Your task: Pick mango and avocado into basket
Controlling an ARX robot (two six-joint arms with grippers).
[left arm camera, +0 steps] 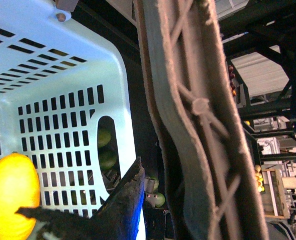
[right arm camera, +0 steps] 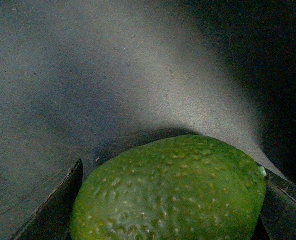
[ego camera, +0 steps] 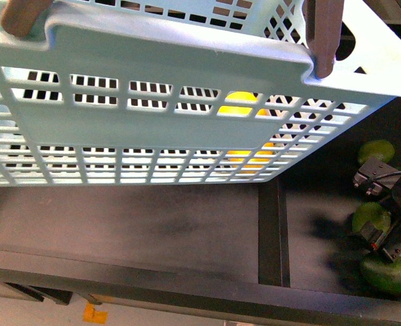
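Observation:
The pale aqua basket [ego camera: 153, 95] hangs tilted above the dark shelf and fills the upper front view. The yellow mango [ego camera: 241, 102] shows through its slots; in the left wrist view the mango [left arm camera: 12, 195] lies inside the basket [left arm camera: 62, 100]. My left gripper [left arm camera: 153, 200] is shut on the basket's brown handle [left arm camera: 198, 125]. At the far right, my right gripper [ego camera: 385, 234] is shut on the dark green avocado [ego camera: 370, 216]. Up close, the avocado [right arm camera: 173, 192] sits between both fingers [right arm camera: 52, 210], just above the shelf floor.
Larger glossy green fruits lie beside the right gripper, one behind [ego camera: 376, 151] and one in front [ego camera: 390, 273]. A raised black divider [ego camera: 273, 231] splits the dark shelf. The shelf's front rim [ego camera: 153, 282] runs along the bottom.

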